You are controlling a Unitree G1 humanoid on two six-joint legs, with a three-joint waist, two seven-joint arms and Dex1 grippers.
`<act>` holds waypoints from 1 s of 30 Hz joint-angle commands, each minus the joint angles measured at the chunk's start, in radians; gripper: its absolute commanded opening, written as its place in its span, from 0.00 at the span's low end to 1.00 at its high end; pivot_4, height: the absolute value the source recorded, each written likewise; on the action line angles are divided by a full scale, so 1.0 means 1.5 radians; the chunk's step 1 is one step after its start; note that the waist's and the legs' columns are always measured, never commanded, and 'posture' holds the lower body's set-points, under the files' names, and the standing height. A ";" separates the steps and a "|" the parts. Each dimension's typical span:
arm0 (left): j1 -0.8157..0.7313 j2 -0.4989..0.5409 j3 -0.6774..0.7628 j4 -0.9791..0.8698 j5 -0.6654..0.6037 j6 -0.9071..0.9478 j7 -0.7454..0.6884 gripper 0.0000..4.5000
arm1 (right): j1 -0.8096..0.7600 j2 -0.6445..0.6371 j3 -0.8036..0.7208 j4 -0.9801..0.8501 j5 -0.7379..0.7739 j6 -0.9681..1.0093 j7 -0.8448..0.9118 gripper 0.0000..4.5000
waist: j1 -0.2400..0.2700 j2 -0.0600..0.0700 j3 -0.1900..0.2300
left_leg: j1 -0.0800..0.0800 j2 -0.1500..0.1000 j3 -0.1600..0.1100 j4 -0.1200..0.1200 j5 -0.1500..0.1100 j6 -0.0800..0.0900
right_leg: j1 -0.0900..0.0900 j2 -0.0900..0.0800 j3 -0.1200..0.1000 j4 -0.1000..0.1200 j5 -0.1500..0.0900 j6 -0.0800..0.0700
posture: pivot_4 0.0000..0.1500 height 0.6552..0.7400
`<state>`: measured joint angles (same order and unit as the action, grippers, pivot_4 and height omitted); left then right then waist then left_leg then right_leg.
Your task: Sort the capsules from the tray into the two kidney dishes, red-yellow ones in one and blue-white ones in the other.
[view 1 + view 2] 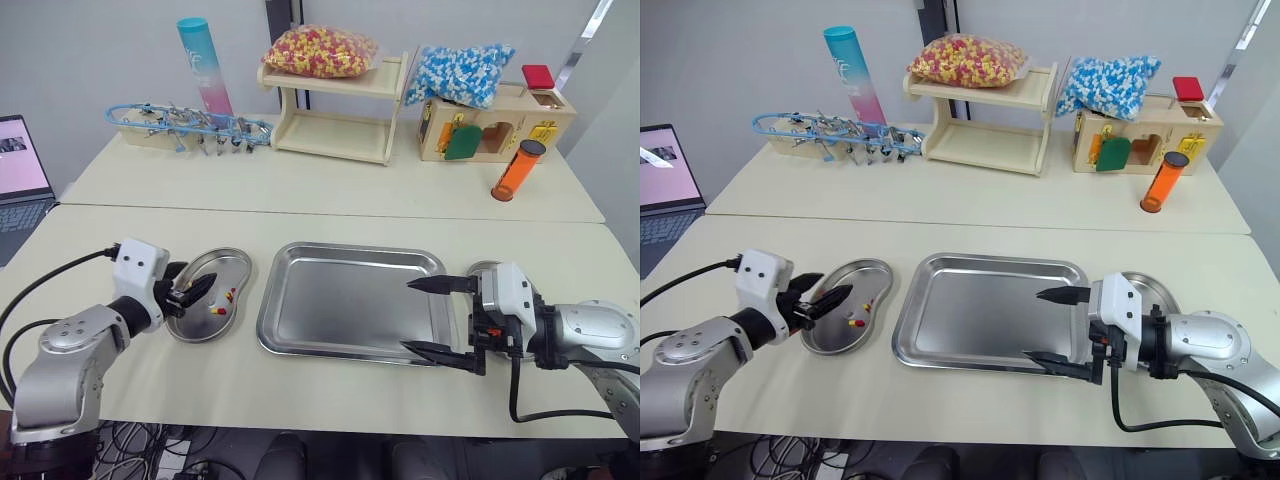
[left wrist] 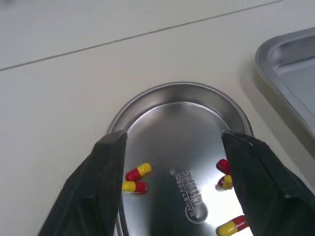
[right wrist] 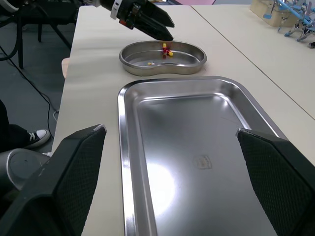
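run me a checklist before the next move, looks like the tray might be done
1. Tray free of capsules: ok, bare metal all over.
2. Left dish holds one colour: ok, the red-yellow capsules are all that lies in it.
3. Left gripper empty: ok, open above the left dish with nothing between the fingers.
4. Right gripper empty: ok, open wide over the tray's right end.
5. Right dish holds blue-white ones: cannot tell, the right gripper hides most of it.
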<state>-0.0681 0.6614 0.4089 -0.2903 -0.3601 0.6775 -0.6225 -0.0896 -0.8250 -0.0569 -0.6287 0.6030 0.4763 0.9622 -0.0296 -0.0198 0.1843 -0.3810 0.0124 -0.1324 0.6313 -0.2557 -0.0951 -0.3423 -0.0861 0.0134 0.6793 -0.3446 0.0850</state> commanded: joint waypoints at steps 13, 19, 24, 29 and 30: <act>0.170 0.104 0.232 -0.042 -0.101 -0.019 -0.134 0.90 | 0.000 -0.005 -0.005 0.018 -0.044 -0.067 0.029 1.00 | -0.001 0.000 0.000 | 0.000 0.000 0.001 -0.001 0.000 0.000 | -0.001 0.000 0.000 0.000 0.000 0.000 | 1.00 1.00; 0.232 0.114 0.272 0.094 -0.055 -0.149 -0.193 0.90 | 0.015 -0.047 -0.090 0.085 -0.054 -0.071 0.044 1.00 | -0.001 0.000 0.000 | 0.000 0.000 0.001 -0.001 0.000 0.000 | -0.001 0.000 0.001 0.000 0.000 0.000 | 1.00 1.00; 0.232 0.134 0.275 0.209 -0.030 -0.222 -0.207 0.99 | 0.070 -0.100 -0.177 0.137 -0.069 -0.094 0.088 1.00 | 0.001 0.000 0.000 | 0.000 0.000 0.001 -0.001 0.000 0.000 | -0.001 0.000 0.001 -0.001 0.000 0.000 | 1.00 1.00; 0.249 0.169 0.267 0.309 -0.007 -0.289 -0.251 0.99 | 0.173 -0.142 -0.293 0.198 -0.092 -0.117 0.158 1.00 | 0.000 0.000 0.000 | 0.000 0.000 0.001 -0.001 0.000 0.000 | -0.001 0.000 0.001 -0.001 0.000 0.000 | 1.00 1.00; 0.252 0.173 0.267 0.321 -0.004 -0.296 -0.252 0.99 | 0.189 -0.149 -0.312 0.217 -0.100 -0.128 0.171 1.00 | 0.000 0.000 0.000 | 0.000 0.000 0.002 -0.002 0.000 0.000 | -0.001 0.000 0.001 -0.001 0.000 0.000 | 1.00 1.00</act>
<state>0.3021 0.9015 0.7898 0.1664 -0.3761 0.2694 -0.9904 0.1791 -1.0233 -0.4439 -0.3279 0.4667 0.3204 1.1810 -0.0299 -0.0197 0.1849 -0.3808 0.0127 -0.1296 0.6289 -0.2559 -0.0948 -0.3432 -0.0863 0.0149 0.6785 -0.3449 0.0843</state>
